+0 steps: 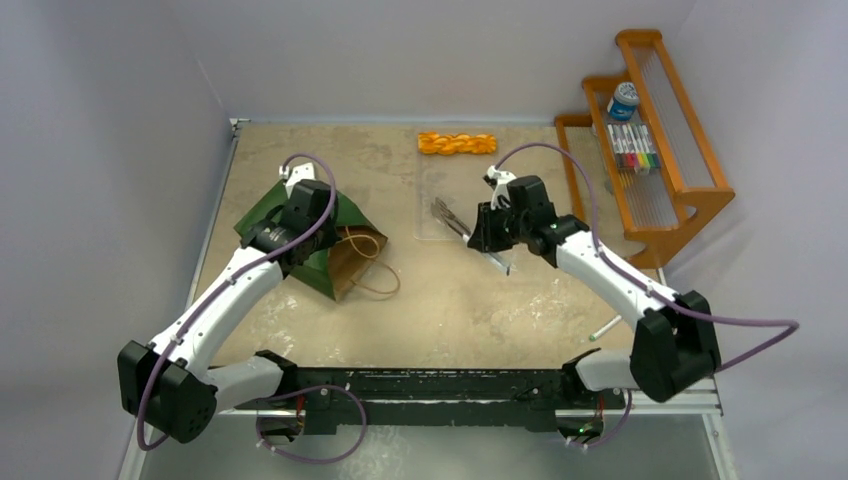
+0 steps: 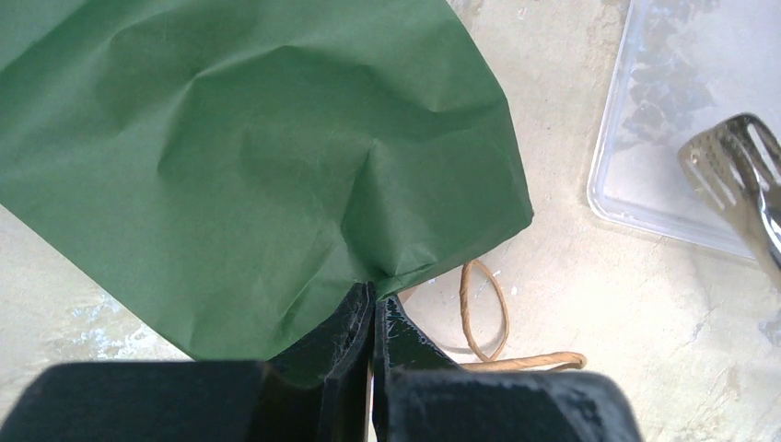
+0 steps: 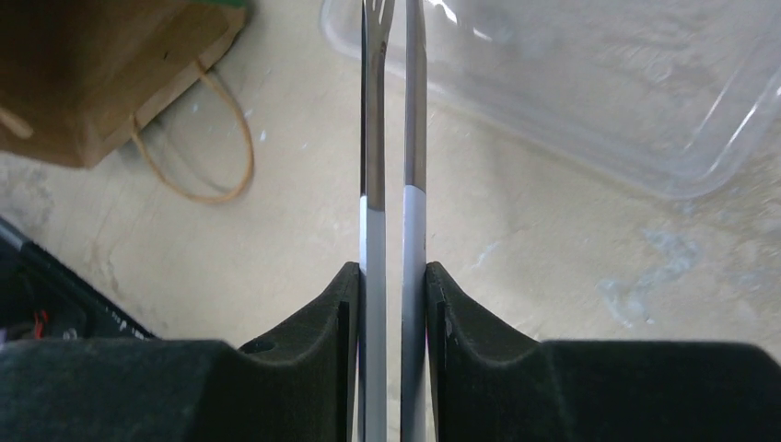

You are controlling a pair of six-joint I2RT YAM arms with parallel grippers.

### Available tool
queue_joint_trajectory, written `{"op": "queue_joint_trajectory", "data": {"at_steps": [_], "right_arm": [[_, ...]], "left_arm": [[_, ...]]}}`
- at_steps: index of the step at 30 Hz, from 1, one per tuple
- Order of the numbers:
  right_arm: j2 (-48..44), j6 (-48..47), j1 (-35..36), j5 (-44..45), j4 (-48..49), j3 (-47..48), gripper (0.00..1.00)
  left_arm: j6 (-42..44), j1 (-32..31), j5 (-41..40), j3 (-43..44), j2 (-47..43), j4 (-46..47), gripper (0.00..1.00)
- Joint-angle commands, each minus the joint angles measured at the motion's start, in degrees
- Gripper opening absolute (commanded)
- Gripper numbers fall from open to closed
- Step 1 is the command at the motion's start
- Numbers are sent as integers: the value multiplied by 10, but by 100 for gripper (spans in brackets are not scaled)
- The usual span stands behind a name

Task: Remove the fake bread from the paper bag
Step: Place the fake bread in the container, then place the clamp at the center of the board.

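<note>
The dark green paper bag [image 1: 262, 208] lies on its side at the left, its brown mouth [image 3: 110, 74] and cord handles [image 1: 372, 285] facing right. My left gripper [image 1: 305, 228] is shut on the bag's green edge [image 2: 258, 157] near the mouth, and its jaws [image 2: 374, 299] pinch the paper. A braided orange piece of fake bread [image 1: 457, 143] lies in a clear tray, at its far end. My right gripper [image 1: 483, 240] is shut on metal tongs [image 3: 373, 138], whose two arms are squeezed almost together. The tong tips [image 1: 443, 212] hang over the clear tray [image 1: 450, 185]. What is inside the bag is hidden.
A wooden rack [image 1: 690, 195] stands at the back right with coloured markers [image 1: 633, 148] and a blue-and-white can [image 1: 623, 100]. A small white stick [image 1: 604, 330] lies near the right arm's base. In the left wrist view the clear tray [image 2: 663, 110] sits right of the bag.
</note>
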Motion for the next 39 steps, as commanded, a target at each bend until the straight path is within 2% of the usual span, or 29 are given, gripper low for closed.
{"op": "queue_joint_trajectory", "data": {"at_steps": [1,5,9,17,27,39], "right_arm": [[-76,3,26,-28,23,-38,29],[-132,16,54,-45,17,-66,25],[-173,44,110,-45,14,-81,25],[-186,87,215,-18,39,-80,25],[-122,115,299,5,121,-87,25],[33,71,301,46,200,-13,29]], "left_arm": [[-28,-3,-11,15,-5,-28,0],[-35,-3,-16,34,6,-44,0],[-36,-4,-9,56,15,-46,0],[-21,-4,7,108,33,-71,0],[-11,-4,33,142,34,-106,0],[-12,-3,37,140,4,-157,0]]}}
